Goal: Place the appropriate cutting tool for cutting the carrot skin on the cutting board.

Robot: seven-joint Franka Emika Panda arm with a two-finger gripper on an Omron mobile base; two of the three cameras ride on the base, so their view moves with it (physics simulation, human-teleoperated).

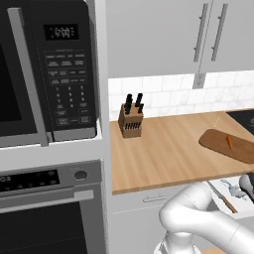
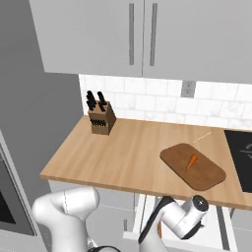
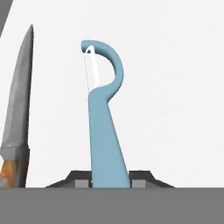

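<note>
The cutting tool (image 3: pixel 105 131), a peeler with a light blue handle and a thin silvery blade in its curved head, lies on a white drawer floor in the hand view. My gripper (image 3: pixel 109 183) is shut on the lower end of its handle, one dark finger on each side. The brown cutting board (image 1: pixel 240 151) (image 2: pixel 206 179) lies on the right of the light wood counter. On it rests the small orange carrot (image 1: pixel 229 142) (image 2: pixel 191 161). In the base views the hand (image 1: pixel 247 183) reaches down into an open drawer below the counter's front edge.
A long knife (image 3: pixel 17 113) with a brown handle lies just left of the peeler in the drawer. A wooden knife block (image 1: pixel 131 120) (image 2: pixel 101 119) stands at the back left of the counter. A dark cooktop (image 2: pixel 241 147) borders the board on the right. Microwave and oven (image 1: pixel 49 149) fill the left.
</note>
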